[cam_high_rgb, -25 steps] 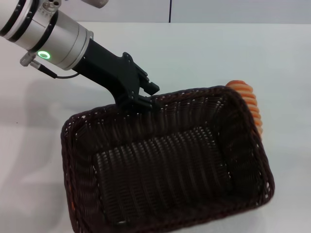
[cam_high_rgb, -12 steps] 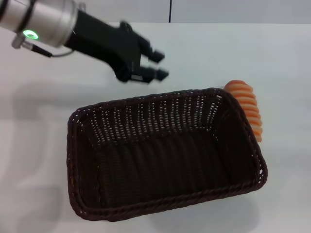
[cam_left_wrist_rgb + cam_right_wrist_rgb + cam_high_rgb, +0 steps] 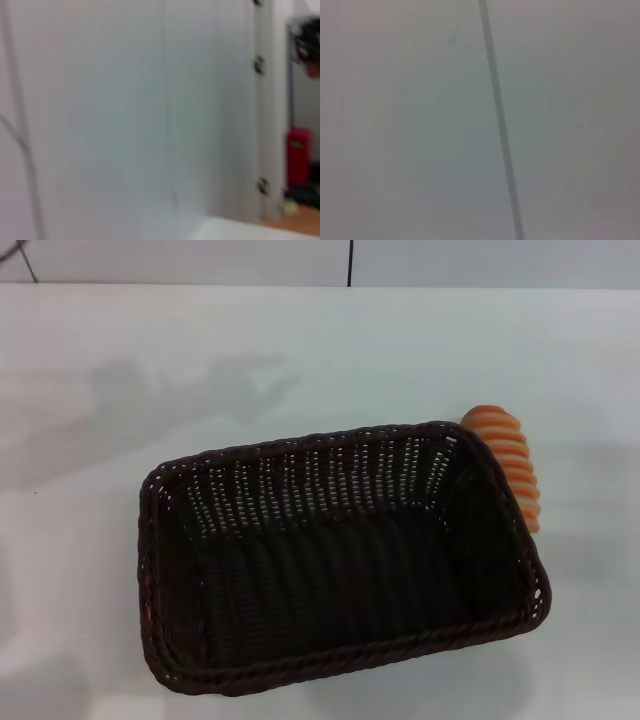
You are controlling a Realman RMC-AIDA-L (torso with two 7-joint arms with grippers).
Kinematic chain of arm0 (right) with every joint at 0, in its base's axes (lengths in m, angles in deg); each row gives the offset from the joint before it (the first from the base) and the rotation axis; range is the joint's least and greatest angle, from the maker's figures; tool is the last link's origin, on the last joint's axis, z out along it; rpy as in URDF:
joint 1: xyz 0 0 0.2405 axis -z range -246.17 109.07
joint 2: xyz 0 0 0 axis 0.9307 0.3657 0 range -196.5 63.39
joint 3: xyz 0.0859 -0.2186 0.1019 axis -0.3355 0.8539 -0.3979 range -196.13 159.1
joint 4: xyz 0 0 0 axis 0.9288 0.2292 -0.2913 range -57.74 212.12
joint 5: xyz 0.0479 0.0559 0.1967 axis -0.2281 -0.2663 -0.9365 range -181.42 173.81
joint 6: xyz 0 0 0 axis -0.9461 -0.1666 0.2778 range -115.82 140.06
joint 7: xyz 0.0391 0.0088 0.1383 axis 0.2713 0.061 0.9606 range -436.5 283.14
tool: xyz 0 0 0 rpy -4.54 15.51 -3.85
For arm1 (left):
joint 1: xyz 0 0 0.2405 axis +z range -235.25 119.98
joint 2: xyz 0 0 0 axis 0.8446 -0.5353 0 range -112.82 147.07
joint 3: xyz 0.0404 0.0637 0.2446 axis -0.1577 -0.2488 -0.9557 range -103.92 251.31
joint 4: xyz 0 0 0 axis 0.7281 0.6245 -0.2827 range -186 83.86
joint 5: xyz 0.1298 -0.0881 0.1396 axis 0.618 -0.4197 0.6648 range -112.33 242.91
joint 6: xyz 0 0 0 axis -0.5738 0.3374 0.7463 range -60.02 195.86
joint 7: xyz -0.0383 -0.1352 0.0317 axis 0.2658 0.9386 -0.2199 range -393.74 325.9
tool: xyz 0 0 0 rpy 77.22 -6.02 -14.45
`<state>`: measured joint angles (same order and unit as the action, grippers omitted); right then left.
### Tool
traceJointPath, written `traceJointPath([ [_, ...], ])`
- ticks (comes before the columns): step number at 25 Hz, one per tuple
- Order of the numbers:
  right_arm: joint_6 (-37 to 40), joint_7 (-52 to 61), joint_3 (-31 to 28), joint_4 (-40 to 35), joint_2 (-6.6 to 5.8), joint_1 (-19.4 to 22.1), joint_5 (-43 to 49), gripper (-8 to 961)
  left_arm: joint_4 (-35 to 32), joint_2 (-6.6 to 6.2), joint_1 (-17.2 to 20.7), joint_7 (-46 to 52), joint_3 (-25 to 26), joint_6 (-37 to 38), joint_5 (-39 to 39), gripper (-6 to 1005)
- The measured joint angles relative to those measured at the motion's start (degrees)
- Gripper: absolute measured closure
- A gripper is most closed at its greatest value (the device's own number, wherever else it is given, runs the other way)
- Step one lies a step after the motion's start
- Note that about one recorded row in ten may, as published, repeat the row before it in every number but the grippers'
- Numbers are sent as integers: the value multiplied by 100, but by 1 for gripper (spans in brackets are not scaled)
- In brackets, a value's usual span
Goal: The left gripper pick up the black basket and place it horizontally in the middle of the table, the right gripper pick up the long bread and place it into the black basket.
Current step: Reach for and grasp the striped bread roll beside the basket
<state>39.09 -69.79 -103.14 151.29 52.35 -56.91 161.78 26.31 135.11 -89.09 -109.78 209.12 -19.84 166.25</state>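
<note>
A large dark woven wicker basket [image 3: 340, 560] sits flat on the smooth white table [image 3: 300, 350]. A striped orange-and-cream long bread [image 3: 512, 462] touches its far right corner. Neither gripper is in view, so their jaws cannot be judged.

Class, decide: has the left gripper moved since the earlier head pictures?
Yes. It left the black basket rim, rose toward the table's far-left side, and is now out of view.

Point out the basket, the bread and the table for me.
basket [image 3: 330, 570], head view, woven floor inside.
bread [image 3: 512, 458], head view, striped top beside the basket's far right corner.
table [image 3: 400, 350], head view, bare white surface behind the basket.
</note>
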Motion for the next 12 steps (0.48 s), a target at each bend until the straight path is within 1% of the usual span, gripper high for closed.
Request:
traceJointPath([
  [2, -368, 0, 185, 194, -5, 36, 114, 313, 107, 0, 185, -37, 5, 217, -185, 624],
  [3, -560, 1, 286, 283, -8, 43, 143, 313, 107, 0, 185, -37, 5, 217, -185, 624],
  [4, -763, -8, 387, 356, -10, 43, 155, 313, 308, -2, 411, -43, -10, 469, -335, 624],
  [6, -1231, -65, 658, 494, -30, 3, 158, 314, 394, -2, 490, -42, -21, 534, -357, 624],
  [10, -1522, -102, 886, 534, -48, -40, 164, 314, 529, -4, 625, -48, -19, 675, -381, 624],
  [11, -1712, -105, 1047, 574, -89, -67, 165, 314, 529, -4, 629, -49, -12, 679, -382, 624],
  [12, -1712, -105, 1047, 574, -89, -67, 165, 314, 528, -4, 638, -51, 5, 684, -382, 624],
])
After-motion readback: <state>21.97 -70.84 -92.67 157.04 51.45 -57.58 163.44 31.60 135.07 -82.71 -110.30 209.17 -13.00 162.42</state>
